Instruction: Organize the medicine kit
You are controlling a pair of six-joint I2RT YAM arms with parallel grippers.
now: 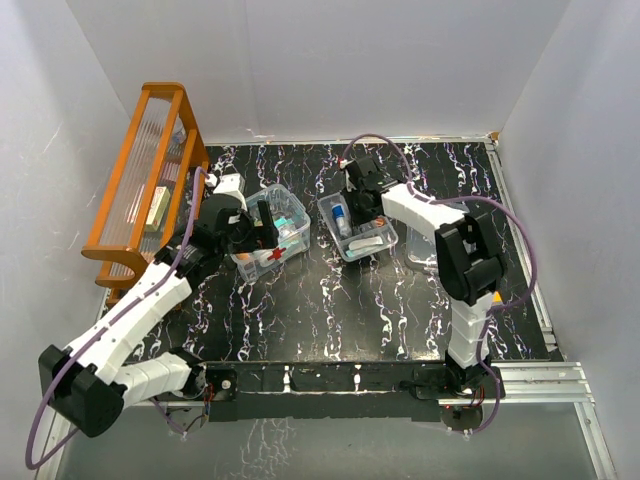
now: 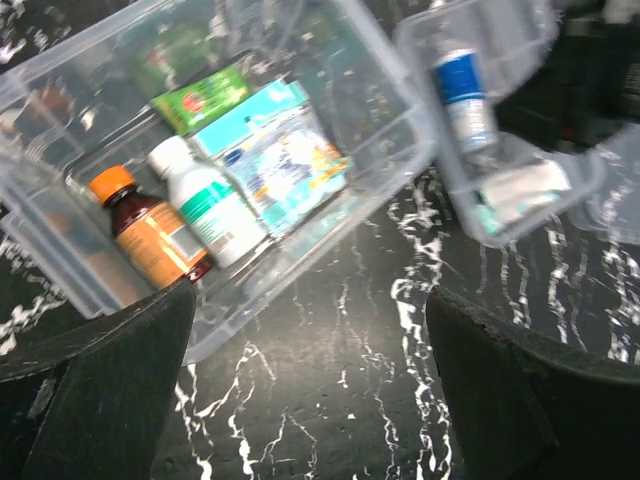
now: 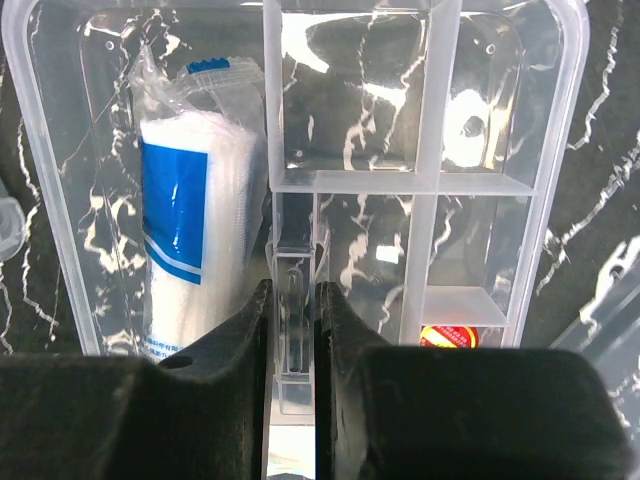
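The clear box point(image 1: 285, 215) with the red cross point(image 1: 273, 254) sits on the black marbled surface point(image 1: 350, 310), a bit left of the middle. The divided tray point(image 1: 372, 243) is just to its right.

The left arm point(image 1: 140, 310) stretches from the near left corner up to the box. The left hand point(image 2: 310, 390) hangs at the left side of the box and points down. Its two dark fingers point(image 2: 100, 390) are spread wide apart and hold nothing.

Inside the box, side by side, lie:
- a brown bottle with an orange cap point(image 2: 150, 225)
- a white bottle with a green label point(image 2: 205, 205)
- a blue and white packet point(image 2: 285, 155)
- a green packet point(image 2: 200, 98)

The right arm point(image 1: 465, 260) goes up from its base, bends at the elbow and reaches left over the tray. The right hand point(image 3: 292, 330) points down into the tray. Its fingers point(image 3: 235, 340) are pinched tight on a thin clear wall between two parts of the tray.

A white roll in a plastic bag with a blue label point(image 3: 180, 200) lies in the long part of the tray to the left of that wall. A small red and yellow thing point(image 3: 447, 336) shows in a little part on the right, but it is too small to name. The far parts of the tray show only the black surface through the clear bottom.

An orange slatted rack point(image 1: 130, 190) stands at the far left edge of the surface, behind the left arm.
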